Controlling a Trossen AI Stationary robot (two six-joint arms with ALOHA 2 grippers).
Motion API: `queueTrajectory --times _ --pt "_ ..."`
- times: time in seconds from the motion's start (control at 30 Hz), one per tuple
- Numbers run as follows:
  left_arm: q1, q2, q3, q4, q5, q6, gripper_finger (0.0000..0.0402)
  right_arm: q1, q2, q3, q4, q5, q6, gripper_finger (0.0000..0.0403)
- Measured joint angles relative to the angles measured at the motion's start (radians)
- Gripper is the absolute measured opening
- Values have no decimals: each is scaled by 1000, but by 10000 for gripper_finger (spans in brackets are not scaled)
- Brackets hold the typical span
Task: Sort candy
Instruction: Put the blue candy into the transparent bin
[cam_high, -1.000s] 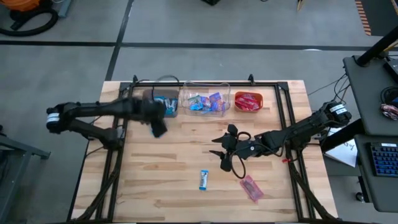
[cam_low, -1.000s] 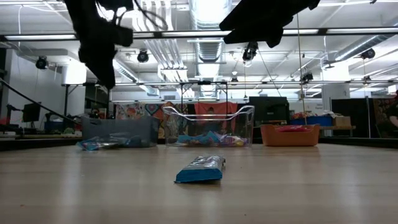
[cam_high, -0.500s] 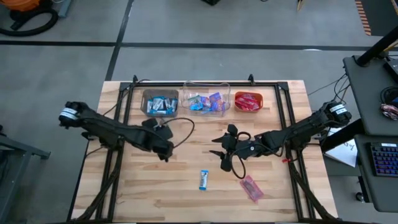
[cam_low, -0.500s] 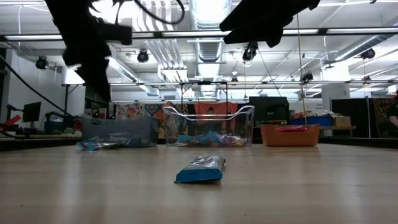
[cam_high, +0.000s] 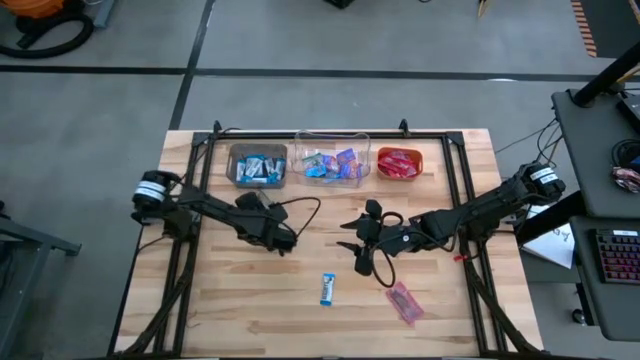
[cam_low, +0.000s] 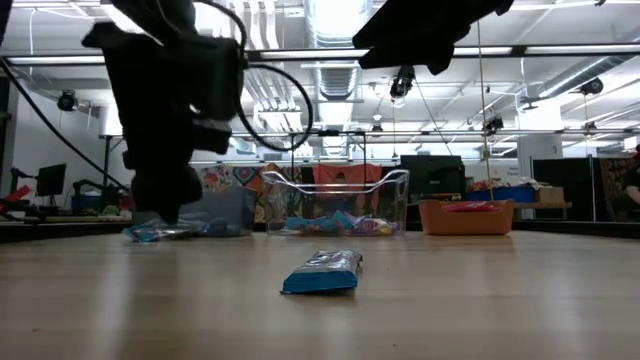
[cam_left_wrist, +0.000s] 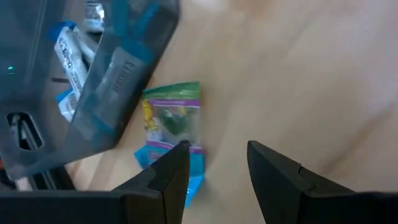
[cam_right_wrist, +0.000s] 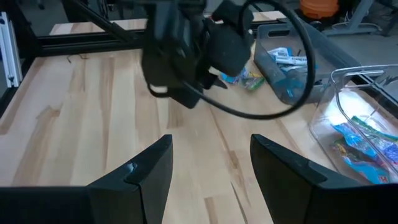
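A blue-and-white candy (cam_high: 327, 288) (cam_low: 322, 272) lies flat near the table's middle, and a red candy (cam_high: 404, 302) lies to its right. A purple-and-green candy (cam_left_wrist: 173, 118) (cam_right_wrist: 244, 78) lies on the wood beside the brown bin (cam_high: 258, 165), with one (cam_left_wrist: 189, 168) end blue. My left gripper (cam_high: 288, 243) (cam_left_wrist: 217, 165) hangs open above the table, left of the blue-and-white candy. My right gripper (cam_high: 358, 250) (cam_right_wrist: 211, 162) hovers open, right of centre, above both loose candies. Neither gripper touches anything.
Three bins stand in a row at the far edge: the brown bin with blue-and-white candies, the clear bin (cam_high: 332, 160) with mixed blue and purple ones, and the orange bin (cam_high: 399, 162) with red ones. A black rail frame (cam_high: 455, 190) borders the table. Bare wood shows at the near left.
My left gripper has swung from over the brown bin at the far edge toward the table's middle, moving near and right, and has come lower. The right arm and the candies have kept still.
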Motion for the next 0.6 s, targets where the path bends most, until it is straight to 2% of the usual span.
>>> queueTrajectory --times 0.23,0.6 --pt "51 76 -1 1 -57 6 145 0 0 0 1 0 26 206" --pt "103 107 -39 54 -61 56 144 0 0 0 1 0 37 206"
